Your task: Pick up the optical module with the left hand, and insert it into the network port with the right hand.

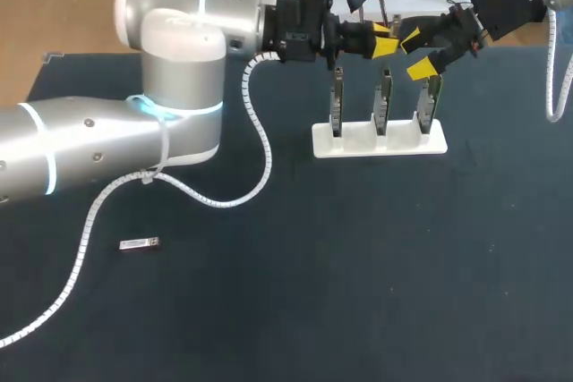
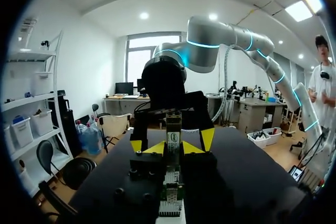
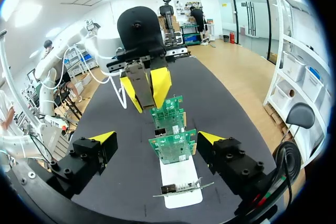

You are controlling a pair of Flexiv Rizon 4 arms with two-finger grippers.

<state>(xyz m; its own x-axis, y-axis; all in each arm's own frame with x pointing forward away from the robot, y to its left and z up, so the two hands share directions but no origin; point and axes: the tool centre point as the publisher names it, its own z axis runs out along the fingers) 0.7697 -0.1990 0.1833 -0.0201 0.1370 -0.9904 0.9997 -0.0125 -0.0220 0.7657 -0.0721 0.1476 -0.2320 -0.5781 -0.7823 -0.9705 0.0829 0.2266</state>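
Left gripper (image 1: 387, 43): is reaching in level above the stand, its two yellow tips pinching the module from both sides.
Module (image 3: 140, 84): a slim, flat-sided bar of dull grey metal; it is sitting clamped in the left gripper, hanging over the cards and just ahead of the right gripper.
Right gripper (image 1: 418, 54): is hanging over the right end of the stand with its fingers spread wide and gripping nothing; the fingers are black and blocky, with wedge-shaped yellow tips.
Cards (image 1: 383, 100): three green circuit boards are standing upright in a row, each carrying a thin bright metal bracket along one edge.
Stand (image 1: 358, 144): a smooth white plastic block is holding the cards in slots, sitting near the surface's far edge, right of the middle.
Second module (image 1: 140, 243): a small silvery bar with a dark end is lying flat near the left edge, well apart from the stand.
Surface (image 1: 358, 266): dark blue, matte and cloth-like.
Cable (image 1: 260, 140): white, ribbed spiral wrap is looping down from the left arm and trailing toward the near left corner.
Left arm (image 1: 170, 69): smooth rounded silver shells with glowing cyan rings are stretching in from the left edge.
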